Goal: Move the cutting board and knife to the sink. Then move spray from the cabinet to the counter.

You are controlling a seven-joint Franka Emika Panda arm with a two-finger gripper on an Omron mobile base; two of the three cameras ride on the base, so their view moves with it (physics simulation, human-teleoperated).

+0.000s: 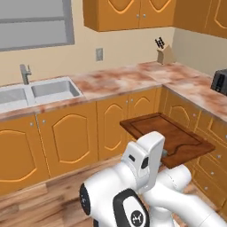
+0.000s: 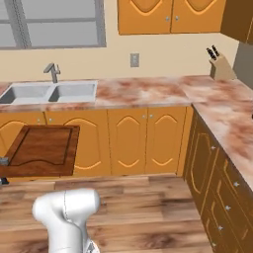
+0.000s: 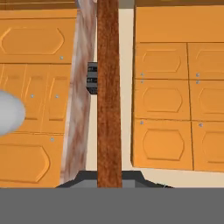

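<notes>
Currently the cutting board (image 1: 166, 137) is held flat in the air in front of the counter (image 1: 133, 80), clear of the floor and the cabinet fronts below. Gripper (image 3: 109, 177) is clamped tight on the board's near edge; the hand view looks edge-on along the board as a thin brown strip running away from the fingers. Long axis runs from the hand outward: in the left base view it slants from the near right toward the far left, groove side up, level. In the right base view the board (image 2: 42, 150) sits low at the left, just below the sink (image 2: 49, 92). Sink is at the far left of the counter, faucet (image 1: 25, 73) behind it. Knife block (image 1: 165, 52) stands in the far right corner, well apart. Counter top between sink and corner is bare marble. Wood floor (image 2: 148, 207) below the board is open.
</notes>
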